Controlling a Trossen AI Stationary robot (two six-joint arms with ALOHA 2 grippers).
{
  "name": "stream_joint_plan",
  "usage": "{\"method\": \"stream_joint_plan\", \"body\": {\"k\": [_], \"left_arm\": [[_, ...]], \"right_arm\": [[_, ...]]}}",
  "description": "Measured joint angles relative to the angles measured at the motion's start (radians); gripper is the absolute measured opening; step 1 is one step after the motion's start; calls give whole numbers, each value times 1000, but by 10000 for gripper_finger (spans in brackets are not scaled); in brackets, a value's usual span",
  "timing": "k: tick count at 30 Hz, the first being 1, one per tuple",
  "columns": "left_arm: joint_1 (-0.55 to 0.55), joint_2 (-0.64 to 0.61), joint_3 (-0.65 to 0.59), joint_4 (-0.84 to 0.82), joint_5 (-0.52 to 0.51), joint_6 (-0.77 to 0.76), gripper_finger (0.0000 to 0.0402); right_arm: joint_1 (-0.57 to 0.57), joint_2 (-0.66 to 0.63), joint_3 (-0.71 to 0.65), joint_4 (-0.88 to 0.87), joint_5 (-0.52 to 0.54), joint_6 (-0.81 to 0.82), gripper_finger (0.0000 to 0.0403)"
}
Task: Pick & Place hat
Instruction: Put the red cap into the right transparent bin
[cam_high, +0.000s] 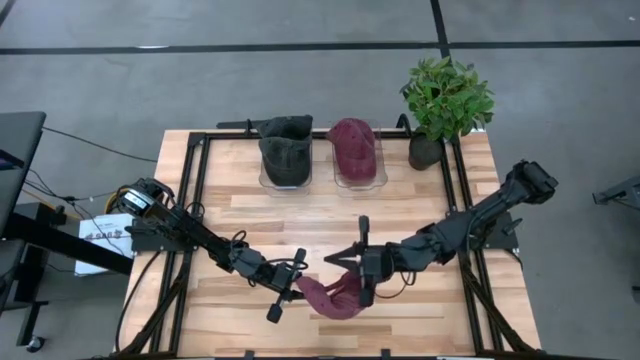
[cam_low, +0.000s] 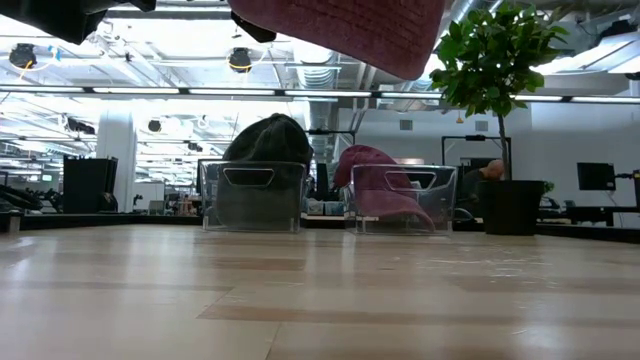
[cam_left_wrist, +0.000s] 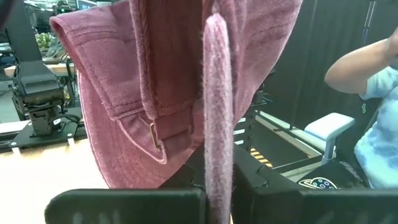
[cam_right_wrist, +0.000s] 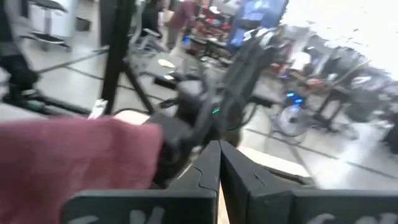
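Only the left end effector has hold of the red hat (cam_high: 330, 296), near the front edge of the worktop (cam_high: 420, 310). Left end effector (cam_high: 290, 285) is pinching a fold of the hat's fabric between its closed fingers, clear in its wrist view. Right end effector (cam_high: 364, 283) has its fingers pressed together, with nothing between them, though its wrist view is blurry. Low view shows the hat hanging above the wood, not touching it. Further back, two clear bins sit side by side: a dark hat (cam_high: 284, 148) in one, another maroon hat (cam_high: 354, 147) in the other, with a potted plant (cam_high: 445, 105) just beside them.
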Motion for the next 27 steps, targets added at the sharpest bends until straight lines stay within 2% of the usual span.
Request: {"method": "stream_joint_plan", "body": {"k": [7,12,19,27], "left_arm": [[0,0,0,-3,0,-1,21],[0,0,0,-7,0,-8,21],[0,0,0,-10,0,-8,21],[0,0,0,-10,0,-8,21]], "right_arm": [[12,-2,133,-13,48,-117,0],[67,-5,279,-228,-13,-98,9],[99,-5,447,-657,-171,171,90],[97,7,458,-870,-244,346,181]]}}
